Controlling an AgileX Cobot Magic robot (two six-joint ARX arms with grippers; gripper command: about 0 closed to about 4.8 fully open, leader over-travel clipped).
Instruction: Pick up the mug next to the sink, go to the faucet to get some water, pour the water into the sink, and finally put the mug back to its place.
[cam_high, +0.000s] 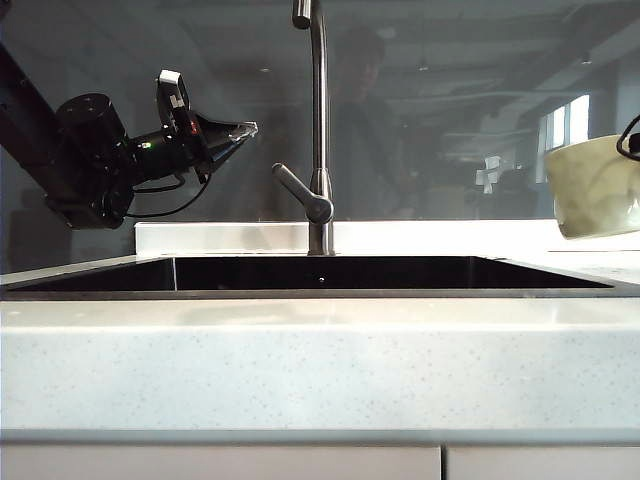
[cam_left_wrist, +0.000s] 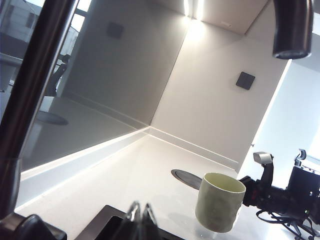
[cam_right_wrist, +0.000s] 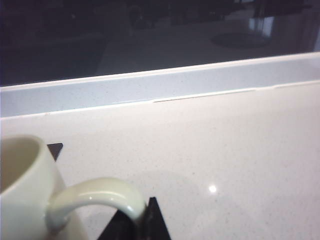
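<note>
Mug (cam_high: 597, 188) position: raised clear of the countertop (cam_high: 320, 360) at the right edge of the exterior view, upright with a slight tilt, to the right of the sink (cam_high: 320, 274). The mug is pale cream-yellow, and its interior is visible in the left wrist view (cam_left_wrist: 220, 201); whether it contains water cannot be determined.

Right gripper (cam_right_wrist: 146, 220): the 2 dark fingertips are clamped on the loop handle of the mug, with the handle arching directly against them in the right wrist view. The mug body (cam_right_wrist: 22, 190) sits just beside the fingertips. In the left wrist view, the black right arm (cam_left_wrist: 285, 195) extends from behind the mug.

Countertop: pale, speckled, running across the front of the exterior view. The sink is set into it, with a glossy black interior and a thin metal rim.

Faucet (cam_high: 319, 130): stands at the rear centre of the sink, upright, with the lever handle angled toward the left side of the exterior view. The spout outlet (cam_left_wrist: 292, 30) appears in the left wrist view, well apart from the mug.

Left gripper (cam_high: 240, 131): held in the air to the left of the faucet, above the rear left part of the sink, pointing toward the faucet stem. Its fingertips (cam_left_wrist: 134, 212) are pressed together with nothing between them.

Behind the sink, a dark glass panel (cam_high: 450, 110) reflects the room.
</note>
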